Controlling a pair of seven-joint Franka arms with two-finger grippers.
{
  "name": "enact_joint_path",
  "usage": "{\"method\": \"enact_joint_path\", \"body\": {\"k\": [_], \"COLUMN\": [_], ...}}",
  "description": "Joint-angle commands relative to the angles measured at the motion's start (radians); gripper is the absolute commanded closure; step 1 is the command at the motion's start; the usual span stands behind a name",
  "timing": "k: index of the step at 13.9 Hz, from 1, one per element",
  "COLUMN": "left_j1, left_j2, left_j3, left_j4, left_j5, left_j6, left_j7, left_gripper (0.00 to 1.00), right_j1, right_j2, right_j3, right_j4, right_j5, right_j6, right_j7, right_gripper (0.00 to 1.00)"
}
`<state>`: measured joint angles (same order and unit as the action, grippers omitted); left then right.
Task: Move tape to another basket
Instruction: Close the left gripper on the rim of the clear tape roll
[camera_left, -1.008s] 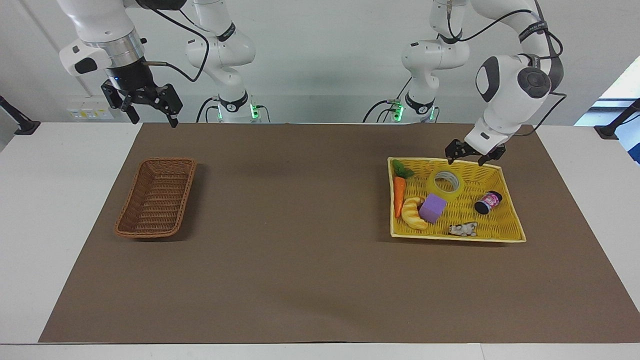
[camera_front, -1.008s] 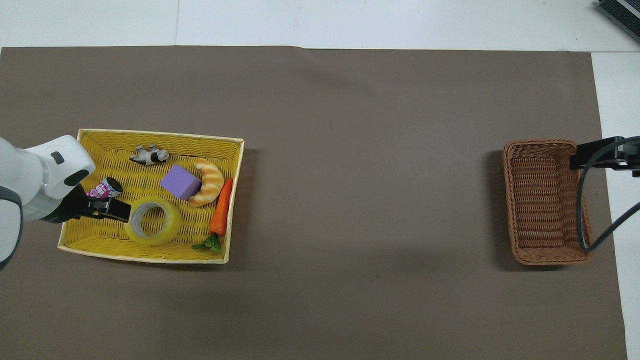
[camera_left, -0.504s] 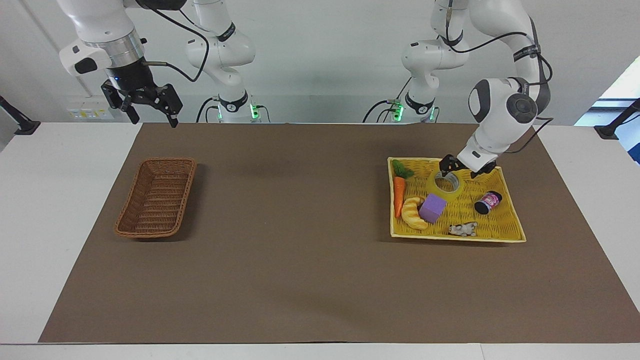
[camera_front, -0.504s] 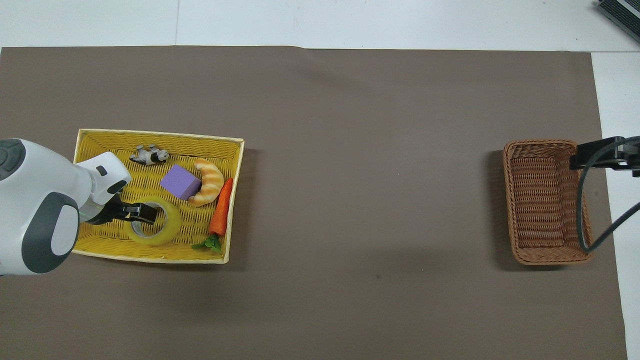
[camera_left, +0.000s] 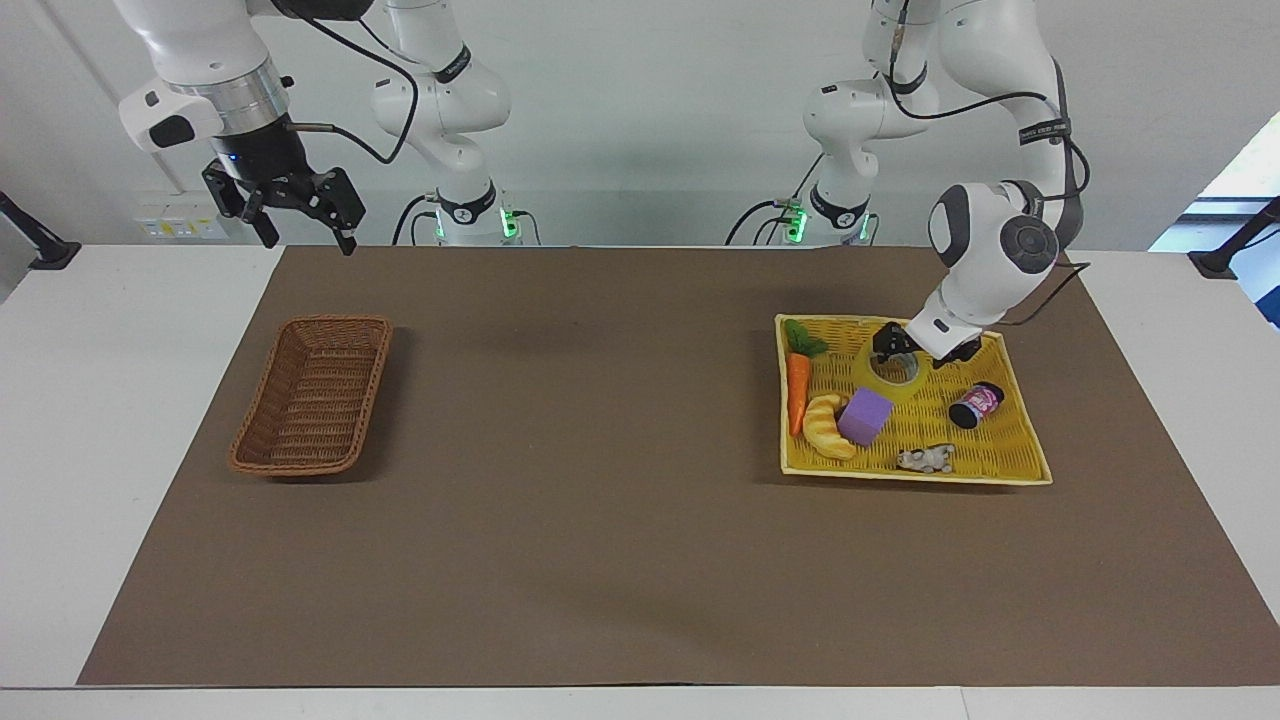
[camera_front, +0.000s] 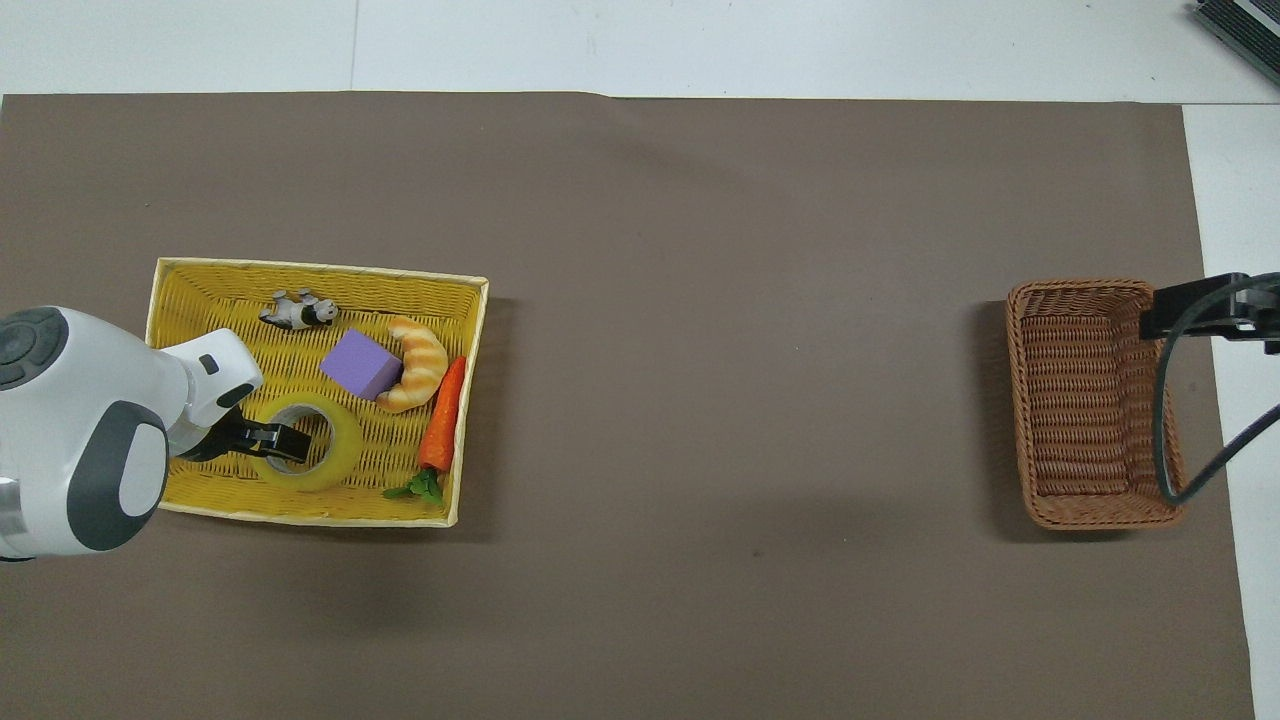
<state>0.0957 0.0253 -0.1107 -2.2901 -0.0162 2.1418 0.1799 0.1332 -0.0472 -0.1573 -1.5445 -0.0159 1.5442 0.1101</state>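
Observation:
The tape (camera_left: 872, 378) lies flat in the yellow basket (camera_left: 910, 478), at the basket's side nearer to the robots; it also shows in the overhead view (camera_front: 342, 450). My left gripper (camera_left: 925, 352) is low on the tape and open. One finger (camera_front: 290, 441) reaches into the tape's core; the other is hidden under the wrist. The brown wicker basket (camera_left: 312, 395) stands empty toward the right arm's end of the table, also in the overhead view (camera_front: 1095, 400). My right gripper (camera_left: 305, 225) waits open, high above the table edge near that basket.
The yellow basket (camera_front: 320, 272) also holds a carrot (camera_left: 797, 390), a croissant toy (camera_left: 828, 425), a purple cube (camera_left: 865, 415), a small dark jar (camera_left: 975, 403) and a toy cow (camera_left: 925, 458). A brown mat (camera_left: 600, 450) covers the table between the two baskets.
My left gripper has come down from above the yellow basket's rim onto the tape, one finger now in its core. The tape and the right arm have not moved.

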Motion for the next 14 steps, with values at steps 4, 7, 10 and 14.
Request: {"method": "enact_joint_path", "body": {"k": [4,7,10,14], "left_j1": [0.007,0.006,0.006,0.001], "left_j2": [-0.024,-0.019,-0.021,-0.019], "left_j3": [-0.004,-0.004,-0.004,-0.004], "left_j4": [-0.058,-0.051,-0.049,-0.046], "left_j5": [-0.013,-0.013,-0.013,-0.013], "left_j6": [0.049,0.047,0.043,0.035], "left_j7": [0.018,0.016,0.018,0.018], "left_gripper": [0.45,0.66,0.66,0.76], "right_j1": [-0.015,-0.015,-0.015,-0.015], "right_j2": [0.003,0.003,0.003,0.003], "right_j3": [0.005,0.005,0.005,0.005], "right_j4": [0.004,0.004,0.004,0.004], "right_j5": [0.016,0.016,0.016,0.016], "right_j6": [0.002,0.002,0.002,0.002], "right_j7": [-0.012,-0.012,-0.012,-0.012], "right_gripper": [0.0,0.0,0.0,0.0]}}
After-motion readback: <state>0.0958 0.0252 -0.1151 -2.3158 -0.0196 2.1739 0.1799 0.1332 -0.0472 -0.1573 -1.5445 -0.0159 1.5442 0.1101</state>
